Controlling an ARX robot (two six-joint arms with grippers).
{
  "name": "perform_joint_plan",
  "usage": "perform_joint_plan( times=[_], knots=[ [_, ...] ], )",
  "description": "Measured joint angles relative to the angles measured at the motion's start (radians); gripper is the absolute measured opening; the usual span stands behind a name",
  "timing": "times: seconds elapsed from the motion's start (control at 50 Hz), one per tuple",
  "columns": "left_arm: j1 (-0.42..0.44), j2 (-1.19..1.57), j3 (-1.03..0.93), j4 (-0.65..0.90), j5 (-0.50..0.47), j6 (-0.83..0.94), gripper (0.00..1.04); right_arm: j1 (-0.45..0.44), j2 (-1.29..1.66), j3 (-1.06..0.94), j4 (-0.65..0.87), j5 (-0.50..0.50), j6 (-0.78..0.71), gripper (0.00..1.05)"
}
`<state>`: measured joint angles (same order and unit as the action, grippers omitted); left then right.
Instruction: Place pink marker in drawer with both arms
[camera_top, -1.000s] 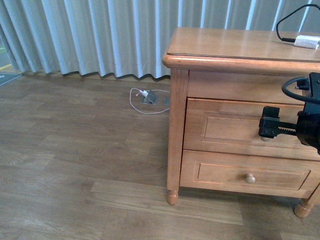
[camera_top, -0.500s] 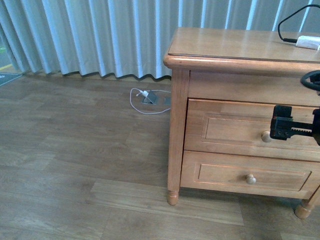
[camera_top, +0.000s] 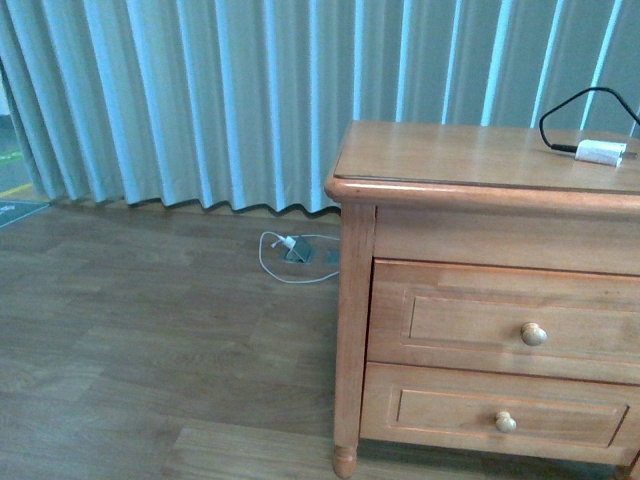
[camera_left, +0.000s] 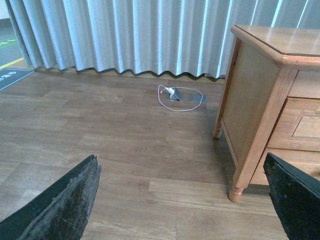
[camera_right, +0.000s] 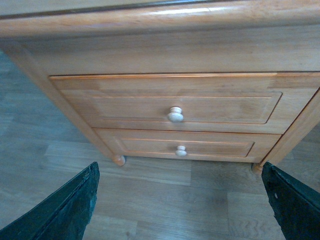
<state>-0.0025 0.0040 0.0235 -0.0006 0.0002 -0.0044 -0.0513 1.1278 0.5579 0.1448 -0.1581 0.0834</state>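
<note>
The pink marker is not in any view. The drawer (camera_top: 460, 320), the taller upper one with a round knob (camera_top: 534, 334), is closed in the honey-coloured cabinet (camera_top: 355, 300). Neither arm shows in the front view. In the right wrist view my right gripper (camera_right: 180, 190) is open and empty, held back from the cabinet front and facing the drawer (camera_right: 125, 107) and its knob (camera_right: 175, 114). In the left wrist view my left gripper (camera_left: 181, 175) is open and empty above the wooden floor, to the left of the cabinet (camera_left: 250, 100).
A shallower closed drawer (camera_top: 440, 410) with a smaller knob sits below. A white charger plug (camera_top: 600, 152) with a black cable lies on the cabinet top. A white cable and floor socket (camera_top: 295, 248) lie by the pale curtains (camera_top: 200, 100).
My right gripper, in front of the taller drawer's knob a second ago, has drawn off to the right out of the front view. The cabinet now sits lower in that view.
</note>
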Motion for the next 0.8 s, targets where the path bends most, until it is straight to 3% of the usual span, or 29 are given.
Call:
perform_joint_plan(
  times=[0.14,0.32,0.4,0.46,0.58,0.8],
  knots=[
    [0.0,0.0,0.0,0.0,0.0,0.0,0.99,-0.066,-0.341,-0.059,-0.253,-0.093,-0.005,0.96],
    [0.0,0.0,0.0,0.0,0.0,0.0,0.99,-0.089,-0.426,-0.068,-0.282,-0.106,-0.005,0.96],
    [0.0,0.0,0.0,0.0,0.0,0.0,0.99,-0.063,-0.469,-0.185,-0.02,0.028,-0.04,0.83],
    [0.0,0.0,0.0,0.0,0.0,0.0,0.99,-0.05,-0.504,-0.252,0.126,0.062,-0.057,0.72],
    [0.0,0.0,0.0,0.0,0.0,0.0,0.99,0.018,-0.555,-0.314,0.188,0.151,-0.069,0.53],
    [0.0,0.0,0.0,0.0,0.0,0.0,0.99,0.047,-0.636,-0.408,0.189,0.159,-0.077,0.14]
  ],
)
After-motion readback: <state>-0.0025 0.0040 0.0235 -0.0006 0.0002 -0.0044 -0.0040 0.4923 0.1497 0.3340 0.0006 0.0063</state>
